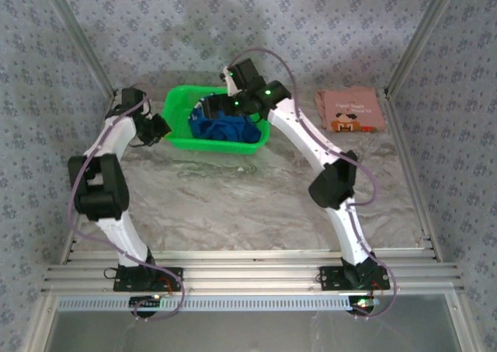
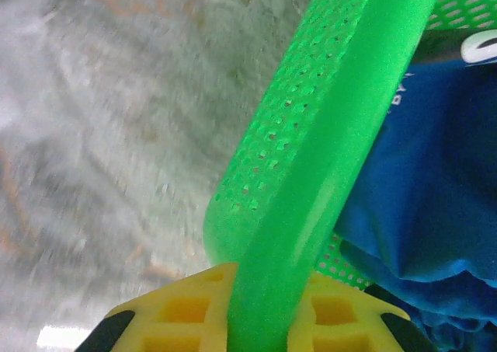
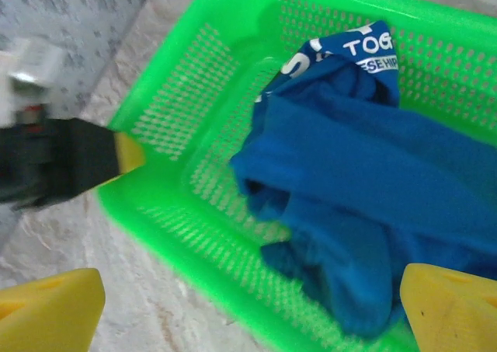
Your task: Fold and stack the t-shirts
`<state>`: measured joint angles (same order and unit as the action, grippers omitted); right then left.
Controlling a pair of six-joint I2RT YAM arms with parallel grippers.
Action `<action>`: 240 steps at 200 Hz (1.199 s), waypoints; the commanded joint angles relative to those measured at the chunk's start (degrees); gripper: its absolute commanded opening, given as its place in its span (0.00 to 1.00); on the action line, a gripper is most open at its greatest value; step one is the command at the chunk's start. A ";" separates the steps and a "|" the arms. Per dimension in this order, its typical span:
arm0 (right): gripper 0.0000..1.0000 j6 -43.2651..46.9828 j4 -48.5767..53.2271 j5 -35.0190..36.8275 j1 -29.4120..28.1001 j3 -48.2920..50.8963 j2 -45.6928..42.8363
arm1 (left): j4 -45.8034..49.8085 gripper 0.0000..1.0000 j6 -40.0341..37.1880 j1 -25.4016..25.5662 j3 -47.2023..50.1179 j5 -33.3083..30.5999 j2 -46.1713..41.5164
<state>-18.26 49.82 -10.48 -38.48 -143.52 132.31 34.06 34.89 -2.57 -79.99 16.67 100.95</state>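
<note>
Pinching the basket point(image 1: 177, 103) by its left rim, the left claw point(image 2: 260, 309) has its yellow fingers closed on the green edge. The right claw point(image 3: 248, 313) hangs over the basket, spread wide and holding nothing. The blue shirt point(image 3: 365, 181) lies crumpled inside the basket, just below and between those spread fingers. The pink shirt point(image 1: 350, 109) lies folded flat on the table point(image 1: 233, 189), well apart to the right.
</note>
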 commanded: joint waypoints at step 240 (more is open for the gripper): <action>0.00 -18.58 -13.14 2.85 11.07 32.18 -49.85 | -11.50 0.00 56.32 -12.94 33.28 -26.09 -34.50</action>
<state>-34.57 31.68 -6.46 -28.80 -121.45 83.24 26.20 74.50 -16.34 -47.51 -0.69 68.36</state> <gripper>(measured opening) 0.096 0.146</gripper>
